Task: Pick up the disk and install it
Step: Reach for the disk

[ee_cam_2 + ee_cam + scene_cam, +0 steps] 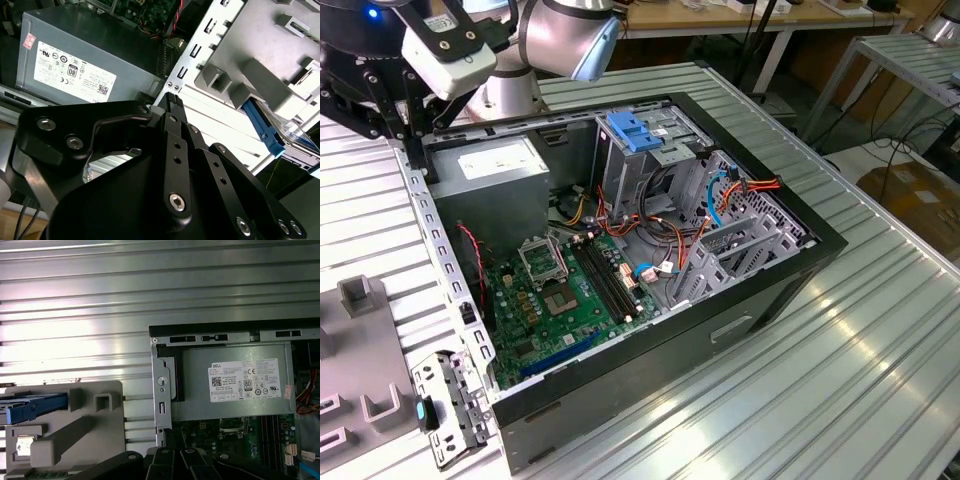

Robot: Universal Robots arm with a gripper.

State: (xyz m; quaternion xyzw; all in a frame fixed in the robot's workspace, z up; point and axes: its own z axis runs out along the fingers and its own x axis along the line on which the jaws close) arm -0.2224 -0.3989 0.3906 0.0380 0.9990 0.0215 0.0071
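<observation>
The disk [31,407] lies flat in a grey holder [80,430] on the ribbed table, beside the open computer case [720,310]; its blue side rail faces the camera. In the second wrist view the disk [294,134] shows a shiny face and a blue rail, seated in the same holder [235,85]. My gripper [418,150] hangs over the case's back corner at the exterior view's left, by the power supply. It is well apart from the disk. In the second wrist view the gripper [160,104] is shut with nothing in it.
The case holds a grey power supply [490,165], a green motherboard [570,290], loose cables, and a drive cage topped by a blue bracket [635,130]. A metal bracket [450,405] lies in front of the case. Benches stand beyond the table.
</observation>
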